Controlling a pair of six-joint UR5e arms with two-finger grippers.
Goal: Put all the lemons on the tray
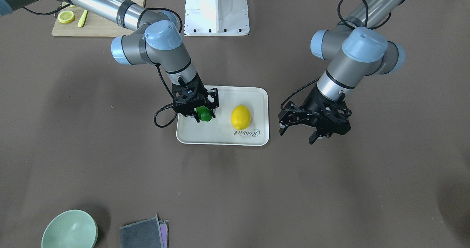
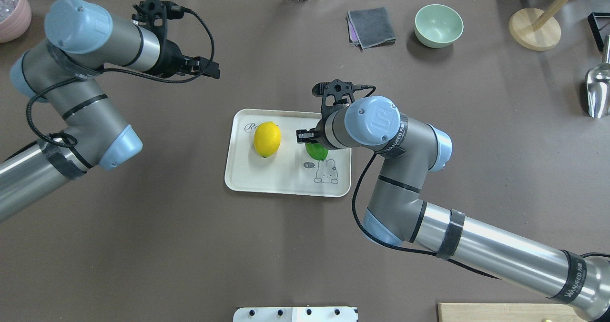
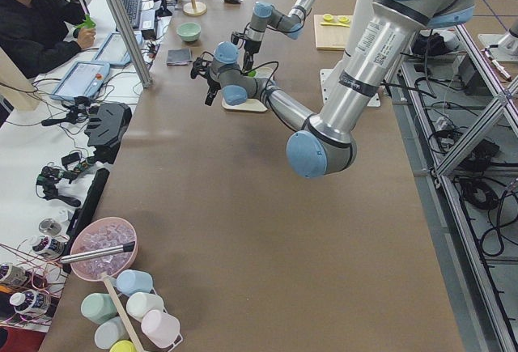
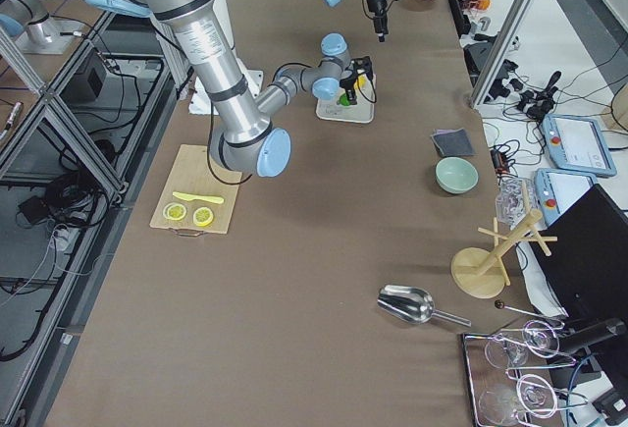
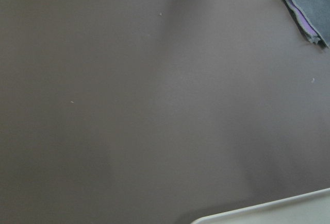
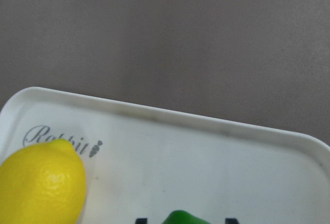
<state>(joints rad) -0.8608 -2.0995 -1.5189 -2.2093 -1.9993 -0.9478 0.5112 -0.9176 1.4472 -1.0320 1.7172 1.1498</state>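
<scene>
The cream tray (image 1: 220,135) lies at the table's middle; it also shows in the overhead view (image 2: 267,181). The yellow lemon (image 1: 241,117) rests on it near the "Rabbit" script, also seen from overhead (image 2: 267,139) and from the right wrist (image 6: 41,188). My right gripper (image 1: 203,116) is over the tray's other half, shut on the green lemon (image 1: 204,115), low above the tray surface. The green lemon also shows from overhead (image 2: 316,152) and between the fingertips in the right wrist view (image 6: 185,217). My left gripper (image 1: 297,132) is open and empty, hovering beside the tray.
A wooden cutting board (image 1: 99,26) with lemon slices (image 1: 66,17) lies near the robot's base (image 1: 216,9). A green bowl (image 2: 438,25) and folded grey cloth (image 2: 371,26) sit at the far edge. A wooden stand (image 2: 533,29) and metal scoop (image 2: 598,93) are far right.
</scene>
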